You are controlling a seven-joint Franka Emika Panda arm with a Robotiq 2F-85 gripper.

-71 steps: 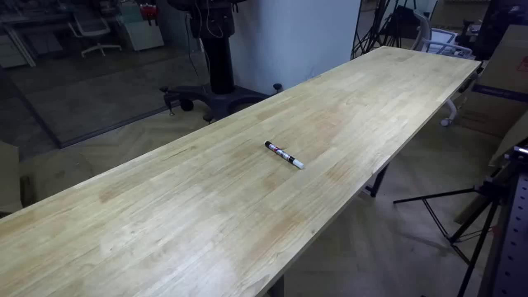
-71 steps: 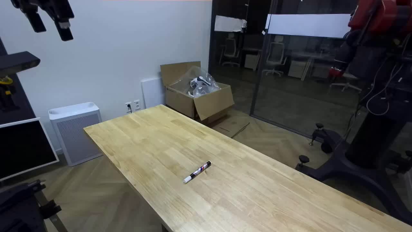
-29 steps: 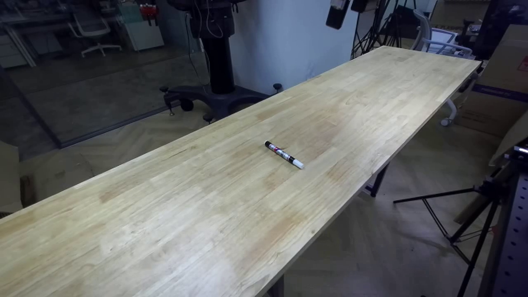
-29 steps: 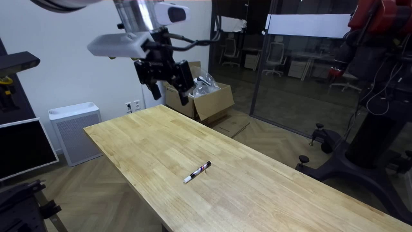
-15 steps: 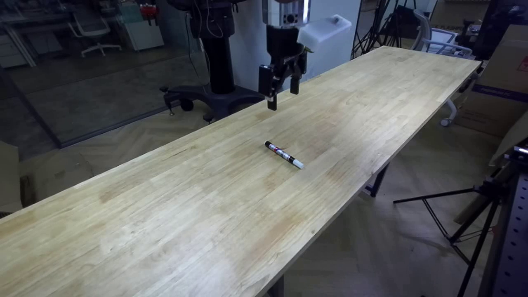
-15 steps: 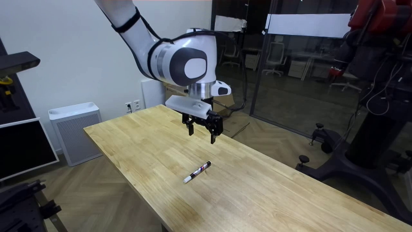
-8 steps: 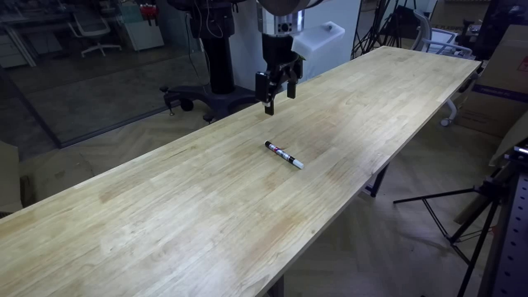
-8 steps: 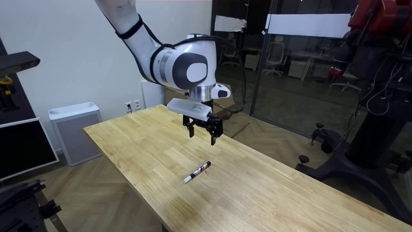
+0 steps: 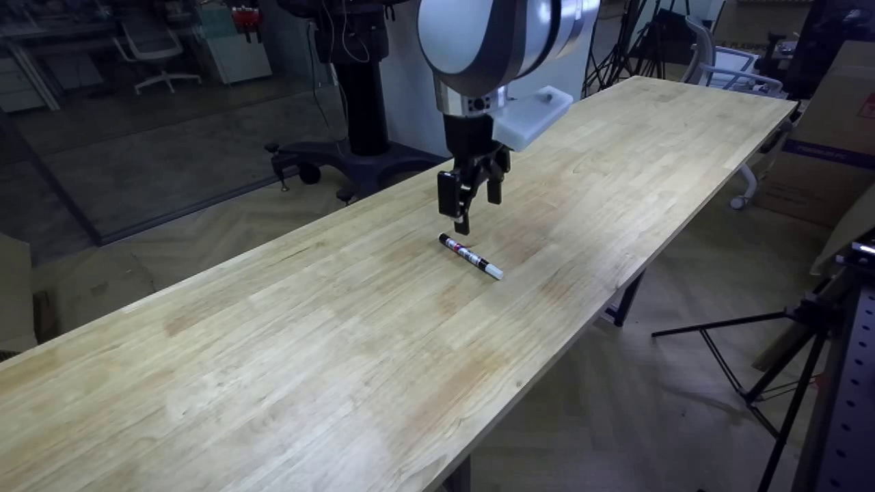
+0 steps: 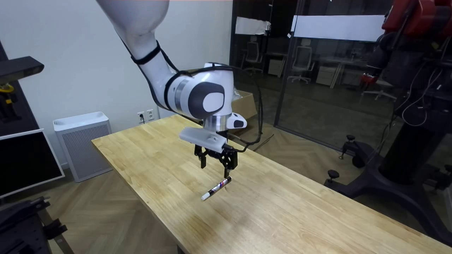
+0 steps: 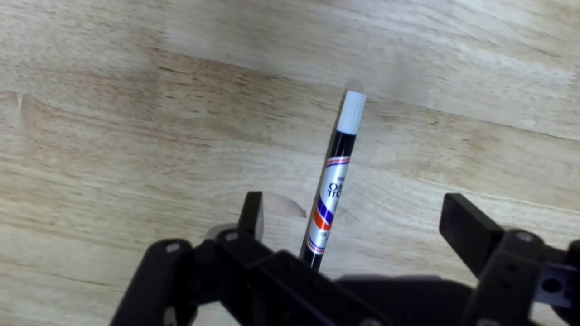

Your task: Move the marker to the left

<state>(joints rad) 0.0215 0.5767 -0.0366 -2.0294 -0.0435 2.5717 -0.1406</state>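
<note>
The marker (image 9: 472, 257) lies flat on the wooden table. It has a black body, a whitish printed middle and a white end. It shows in both exterior views (image 10: 216, 188) and in the wrist view (image 11: 333, 181), where its dark end is partly hidden behind the gripper. My gripper (image 9: 478, 214) points down and is open and empty, a little above the table in both exterior views (image 10: 214, 170). In the wrist view the marker runs between the two spread fingers of the gripper (image 11: 353, 206), nearer the left one. Neither finger touches it.
The long wooden table (image 9: 328, 355) has a dark wheeled stand (image 9: 366, 116) beside its edge. A tripod (image 9: 772, 355) stands off the opposite edge. A cardboard box (image 10: 246, 106), partly hidden by the arm, and a white air purifier (image 10: 84, 148) stand by the table's end.
The arm came into view over the table and lowered. In the last half second my open gripper moved down, close above the marker. The marker has not moved.
</note>
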